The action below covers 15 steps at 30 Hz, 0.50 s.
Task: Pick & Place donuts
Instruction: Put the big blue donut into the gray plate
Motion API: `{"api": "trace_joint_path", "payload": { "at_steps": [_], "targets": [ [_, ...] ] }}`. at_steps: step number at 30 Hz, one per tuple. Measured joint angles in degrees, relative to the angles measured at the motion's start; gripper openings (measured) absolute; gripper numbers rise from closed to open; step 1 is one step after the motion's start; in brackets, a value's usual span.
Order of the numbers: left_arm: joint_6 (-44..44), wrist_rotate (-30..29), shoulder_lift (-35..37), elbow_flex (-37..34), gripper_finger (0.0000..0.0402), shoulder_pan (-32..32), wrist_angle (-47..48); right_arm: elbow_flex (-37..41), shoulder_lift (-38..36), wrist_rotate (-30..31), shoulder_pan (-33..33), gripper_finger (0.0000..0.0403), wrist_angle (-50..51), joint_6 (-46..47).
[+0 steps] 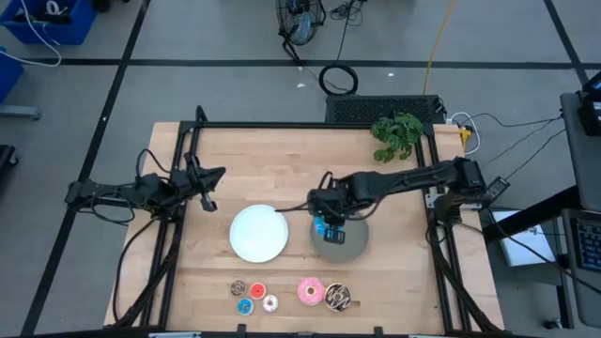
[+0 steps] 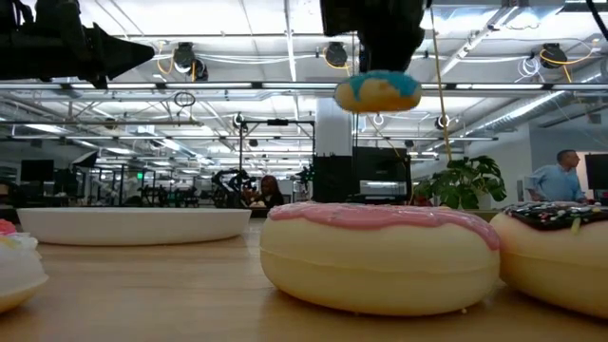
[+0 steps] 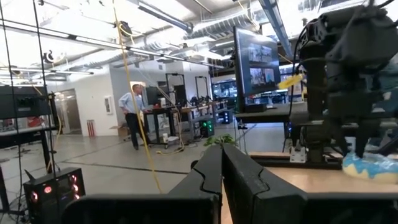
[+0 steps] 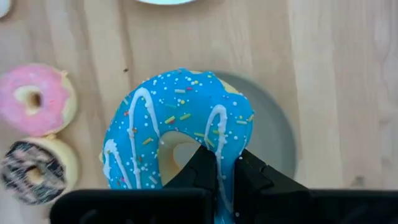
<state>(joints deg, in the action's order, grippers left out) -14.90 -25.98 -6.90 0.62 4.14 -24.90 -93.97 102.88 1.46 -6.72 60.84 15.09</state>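
A blue-iced donut (image 4: 174, 134) with white drizzle hangs in the air over the grey plate (image 1: 353, 246), with my right gripper (image 4: 221, 163) shut on it; the low view shows that donut (image 2: 377, 92) well above the table. My left gripper (image 1: 218, 173) waits shut at the table's left, touching nothing. A pink donut (image 1: 311, 291) and a dark brown sprinkled donut (image 1: 338, 297) lie flat near the front edge. Left of them lie several tiny donuts (image 1: 254, 296). The white plate (image 1: 258, 233) is bare. My right gripper holds the blue donut by the band of its ring (image 4: 219, 140), one finger in the hole and one on the outer rim. The fingers come steeply from above. The donut hangs roughly level, icing up, lifted clear of the grey plate.
A potted green plant (image 1: 396, 134) stands at the table's far right corner. The table's black frame rails (image 1: 310, 125) run along its edges. People stand in the room beyond the table.
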Motion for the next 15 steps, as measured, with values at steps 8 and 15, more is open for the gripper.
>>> {"api": "trace_joint_path", "payload": {
  "at_steps": [8,15],
  "targets": [
    [1.00,0.01,0.00,0.00,0.0019,0.00,2.68,9.62,-1.45,-1.54,5.35,0.0013,-10.72,-3.62],
    [1.66,0.00,0.00,0.00,0.0019,0.00,2.85,14.28,-1.43,-1.56,6.81,0.0013,-7.79,-2.40]
  ]
}}
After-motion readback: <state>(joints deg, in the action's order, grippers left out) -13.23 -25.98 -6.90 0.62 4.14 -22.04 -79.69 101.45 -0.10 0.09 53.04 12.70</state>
